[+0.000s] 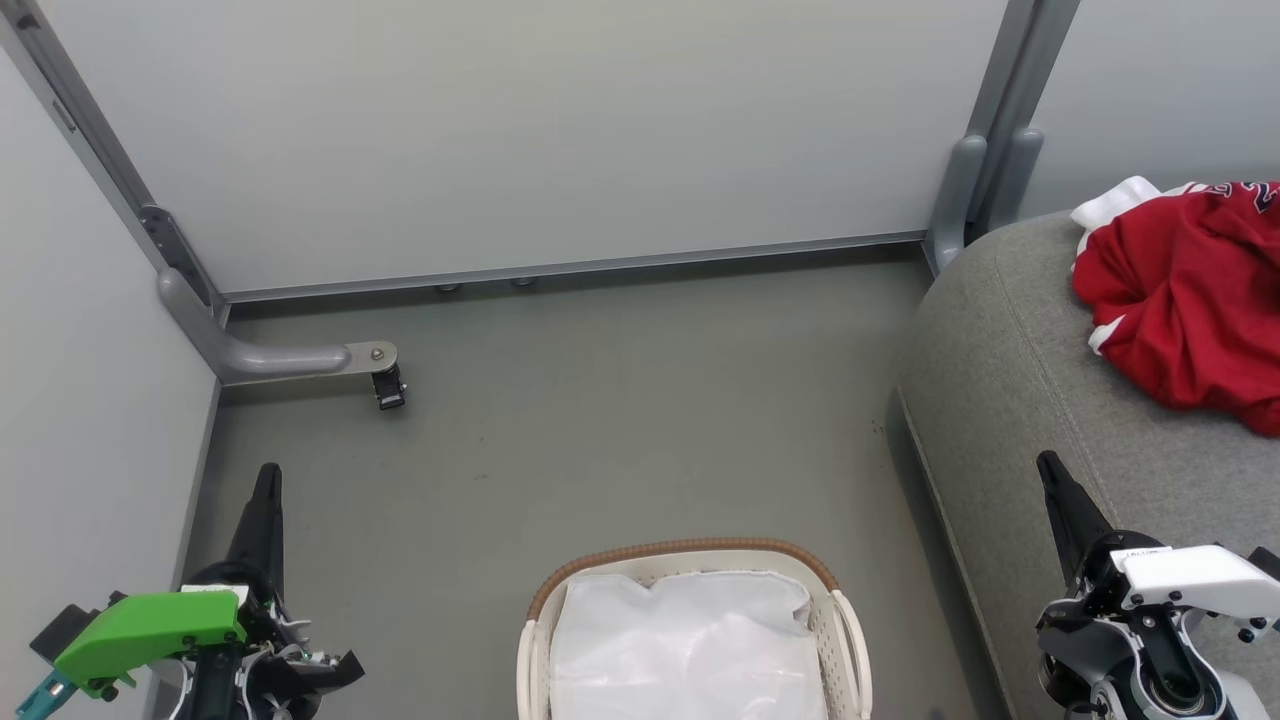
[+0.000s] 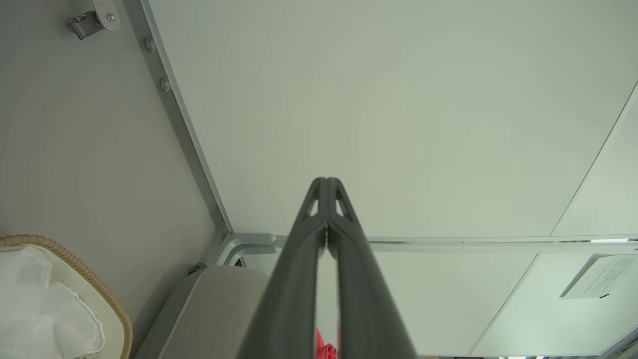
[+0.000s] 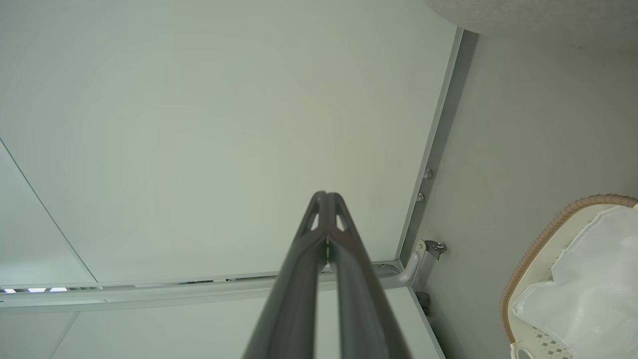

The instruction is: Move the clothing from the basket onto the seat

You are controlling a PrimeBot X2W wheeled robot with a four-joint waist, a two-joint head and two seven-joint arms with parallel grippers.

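The red clothing (image 1: 1190, 300) with white trim lies heaped on the grey seat (image 1: 1010, 400) at the right; a sliver of red clothing (image 2: 324, 349) shows between my left fingers. The cream basket (image 1: 845, 620) with its brown rim stands on the floor at bottom centre, holding just a white glossy sheet (image 1: 690, 645). My left gripper (image 1: 268, 478) is at the lower left, shut and empty, well left of the basket. My right gripper (image 1: 1048, 465) is shut and empty over the seat's front edge. The basket (image 2: 75, 269) (image 3: 538, 239) also edges into both wrist views.
Pale partition walls (image 1: 520, 130) on grey metal frames close the space at the back and left. A frame foot with a small black caster (image 1: 388, 388) juts onto the grey floor (image 1: 620, 430) at the left. A paper notice (image 2: 595, 281) hangs on a wall panel.
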